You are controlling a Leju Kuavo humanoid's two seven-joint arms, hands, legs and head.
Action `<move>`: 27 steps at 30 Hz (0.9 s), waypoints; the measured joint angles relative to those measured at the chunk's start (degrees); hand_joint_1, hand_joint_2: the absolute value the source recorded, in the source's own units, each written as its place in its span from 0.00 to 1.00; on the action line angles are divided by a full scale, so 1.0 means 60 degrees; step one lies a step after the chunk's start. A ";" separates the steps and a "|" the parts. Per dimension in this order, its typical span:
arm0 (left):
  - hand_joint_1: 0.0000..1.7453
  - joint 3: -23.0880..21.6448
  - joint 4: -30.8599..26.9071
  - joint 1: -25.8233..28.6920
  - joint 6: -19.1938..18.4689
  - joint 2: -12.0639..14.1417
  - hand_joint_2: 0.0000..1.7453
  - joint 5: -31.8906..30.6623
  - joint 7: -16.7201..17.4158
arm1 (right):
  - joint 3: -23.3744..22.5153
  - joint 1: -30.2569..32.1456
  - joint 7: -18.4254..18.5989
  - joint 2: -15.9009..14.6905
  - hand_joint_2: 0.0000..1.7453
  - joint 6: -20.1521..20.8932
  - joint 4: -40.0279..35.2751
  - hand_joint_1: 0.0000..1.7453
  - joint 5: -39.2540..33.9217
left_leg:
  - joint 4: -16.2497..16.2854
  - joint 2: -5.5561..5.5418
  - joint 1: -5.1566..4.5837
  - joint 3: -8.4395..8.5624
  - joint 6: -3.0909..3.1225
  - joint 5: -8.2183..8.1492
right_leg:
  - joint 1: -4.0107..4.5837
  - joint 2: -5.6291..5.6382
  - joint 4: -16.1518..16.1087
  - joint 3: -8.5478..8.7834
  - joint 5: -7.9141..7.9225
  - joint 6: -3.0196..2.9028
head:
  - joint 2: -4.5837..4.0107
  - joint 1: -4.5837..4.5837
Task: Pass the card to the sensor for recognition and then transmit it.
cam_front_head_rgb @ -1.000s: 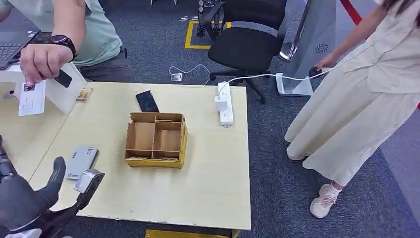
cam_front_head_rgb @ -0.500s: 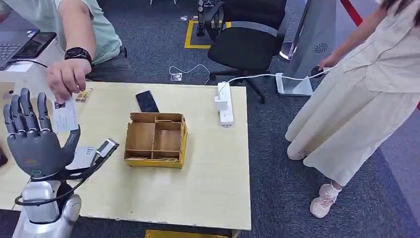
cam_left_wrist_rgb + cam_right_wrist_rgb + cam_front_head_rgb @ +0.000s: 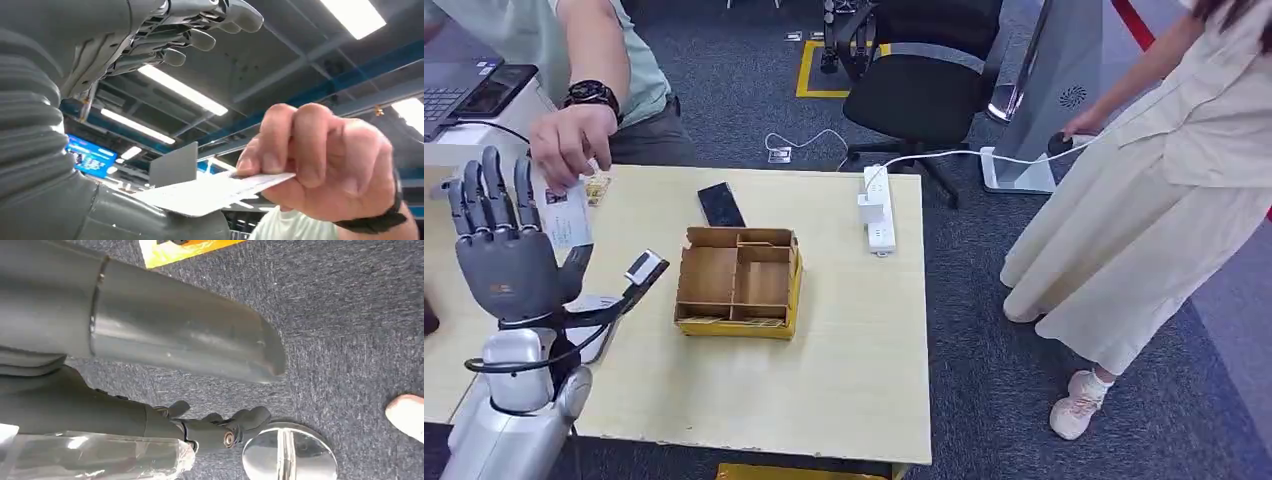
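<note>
From the head view, the left hand [image 3: 504,255] is raised over the tabletop [image 3: 824,330], fingers spread, holding nothing; a person's hand [image 3: 569,145] holds the card [image 3: 567,215] against it. The left wrist view shows the card [image 3: 210,192] pinched by the person. Right wrist view: the right hand [image 3: 220,427] hangs, fingers extended, nothing held.

Head view looks down from high onto the pale wooden table [image 3: 824,350]. Left wrist camera peers upward, close behind the raised grey left hand [image 3: 504,255], sharing the white card [image 3: 210,192]. Right wrist camera faces the carpet.
</note>
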 joint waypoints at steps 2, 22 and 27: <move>0.00 -0.0084 0.0000 -0.0015 -0.0029 0.0036 1.00 0.0000 0.0000 | 0.0004 0.0001 -0.0004 0.0000 0.00 0.0000 0.0000 0.00 -0.0029 | 0.0000 0.0001 0.0000 0.0000 0.0000 0.0000 | 0.0000 -0.0001 0.0000 0.0000 0.0000 0.0000 | 0.0004 0.0004; 1.00 0.0022 -0.0332 0.0475 0.0277 -0.0463 1.00 0.0004 -0.0914 | 0.0098 0.0054 -0.0004 -0.0018 0.00 -0.0047 0.0000 0.00 -0.0226 | 0.0000 -0.0001 0.0000 -0.0001 0.0000 0.0000 | 0.0000 -0.0004 0.0000 0.0001 0.0000 0.0000 | 0.0004 0.0000; 1.00 0.0102 -0.0332 0.0475 0.0280 -0.0554 1.00 0.0015 -0.1042 | 0.0145 0.0056 0.0000 -0.0044 0.00 -0.0062 0.0000 0.00 -0.0262 | 0.0000 -0.0001 0.0000 -0.0001 0.0000 0.0001 | 0.0000 -0.0004 0.0001 0.0001 0.0001 0.0000 | 0.0004 0.0004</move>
